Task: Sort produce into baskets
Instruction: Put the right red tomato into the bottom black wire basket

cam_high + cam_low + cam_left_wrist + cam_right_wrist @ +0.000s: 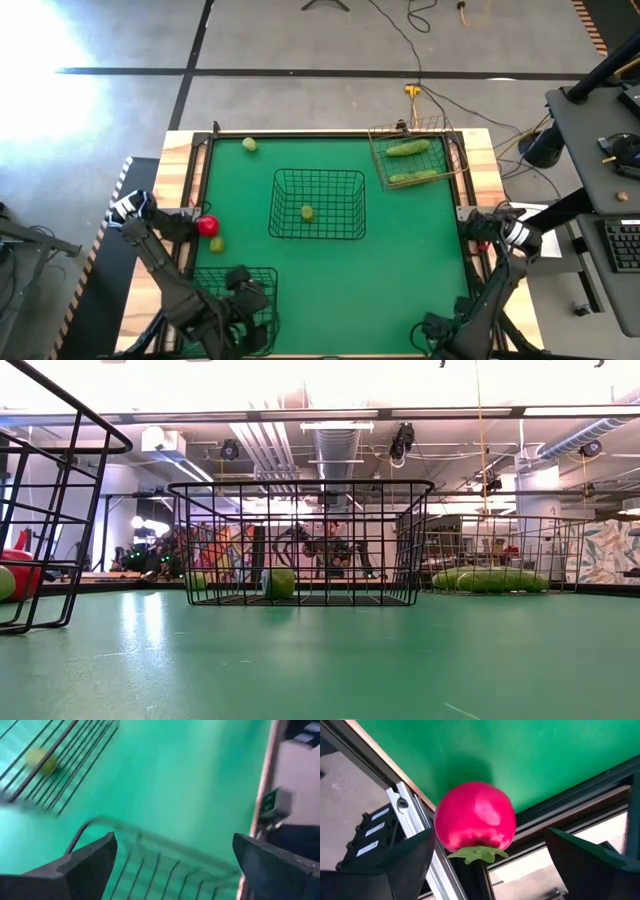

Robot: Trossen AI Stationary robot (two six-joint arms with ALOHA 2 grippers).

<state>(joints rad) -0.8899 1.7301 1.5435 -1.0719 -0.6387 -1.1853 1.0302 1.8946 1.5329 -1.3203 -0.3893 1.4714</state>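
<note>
My left gripper (188,221) (173,840) hangs open above the table's left side, nothing between its fingers. Beyond it and slightly to the left lie a red tomato (207,226) and a yellow-green fruit (217,243). My right gripper (481,233) (489,836) is open at the table's right edge, its fingers on either side of a second red tomato (475,817) without touching it. That tomato sits on the table's edge rail. The middle dark basket (318,203) holds one yellow-green fruit (307,212). The tan basket (415,160) holds two cucumbers (408,148). A further yellow-green fruit (249,144) lies far left.
A second dark basket (240,295) stands at the near left, right below my left arm; its rim (100,822) shows under the left fingers. The metal rail and wooden border (415,815) run along the table's right edge. Open green mat (400,270) lies at the near right.
</note>
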